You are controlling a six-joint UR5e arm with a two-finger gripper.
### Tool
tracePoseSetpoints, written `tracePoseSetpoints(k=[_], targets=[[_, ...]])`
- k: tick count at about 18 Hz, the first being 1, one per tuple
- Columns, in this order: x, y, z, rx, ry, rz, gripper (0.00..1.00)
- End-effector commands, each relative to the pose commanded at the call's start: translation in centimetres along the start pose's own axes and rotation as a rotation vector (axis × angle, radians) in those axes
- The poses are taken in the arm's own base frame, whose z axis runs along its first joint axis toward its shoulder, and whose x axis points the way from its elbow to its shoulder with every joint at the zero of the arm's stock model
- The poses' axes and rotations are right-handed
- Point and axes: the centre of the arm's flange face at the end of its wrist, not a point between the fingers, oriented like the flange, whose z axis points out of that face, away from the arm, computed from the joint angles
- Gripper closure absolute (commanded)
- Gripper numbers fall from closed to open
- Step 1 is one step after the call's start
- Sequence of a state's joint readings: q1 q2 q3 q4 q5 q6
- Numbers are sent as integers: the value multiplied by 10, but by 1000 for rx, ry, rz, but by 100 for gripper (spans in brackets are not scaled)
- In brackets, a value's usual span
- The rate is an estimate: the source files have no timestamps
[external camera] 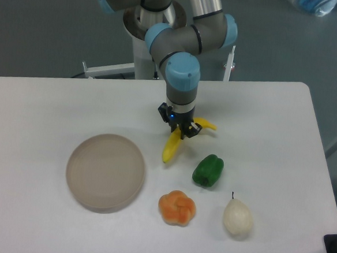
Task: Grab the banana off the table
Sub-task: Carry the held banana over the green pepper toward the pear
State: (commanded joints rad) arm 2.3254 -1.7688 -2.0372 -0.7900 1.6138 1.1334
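Note:
The bright yellow banana is held a little above the white table just right of the middle, one end pointing to the lower left and the other end to the right. My gripper points straight down over the banana's middle and hides it. Its black fingers sit against both sides of the banana and look closed on it. The banana's lower end hangs just above the table with only a thin shadow under it.
A round beige plate stands to the left of the banana. A green pepper lies just right of the banana's lower end. An orange pumpkin-like fruit and a pale cream pear lie nearer the front edge.

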Motion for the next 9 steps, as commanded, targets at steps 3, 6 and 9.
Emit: tracePoseSetpoints(k=[3, 6, 9], targets=[[-31, 17, -27, 7, -35, 7, 74], [-60, 27, -50, 5, -45, -7, 74], [-80, 26, -65, 15, -77, -19, 74]])
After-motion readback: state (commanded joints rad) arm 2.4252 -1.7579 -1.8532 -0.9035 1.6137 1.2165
